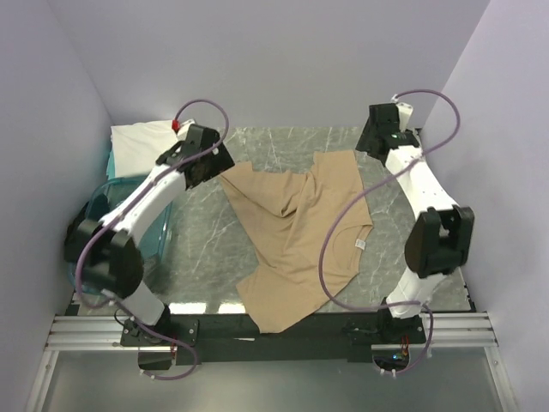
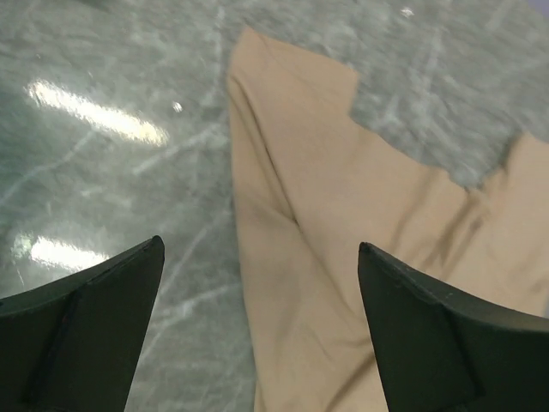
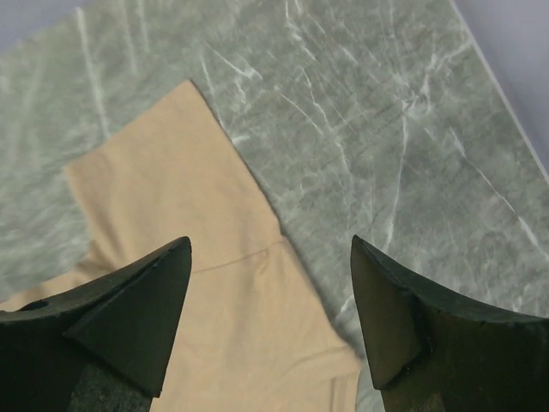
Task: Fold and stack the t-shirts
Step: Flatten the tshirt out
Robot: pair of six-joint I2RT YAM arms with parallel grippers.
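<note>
While left jaws and right jaws gape empty, two t-shirts show: tan t-shirt [image 1: 283, 249] crumpled mid-frame on the counter [image 1: 206, 245], white t-shirt [image 1: 141, 142] upper left beside one teal tub [image 1: 96, 206], its contents hidden.

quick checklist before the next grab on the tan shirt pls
1. Left gripper open, nothing held: ok.
2. Right gripper open, nothing held: ok.
3. Tan shirt spread flat: not ok, bunched and creased in the middle.
4. Tan shirt fully on the table: not ok, its near end hangs past the front edge.
5. White shirt folded: cannot tell, it lies in the far left corner, partly behind the left arm.
</note>
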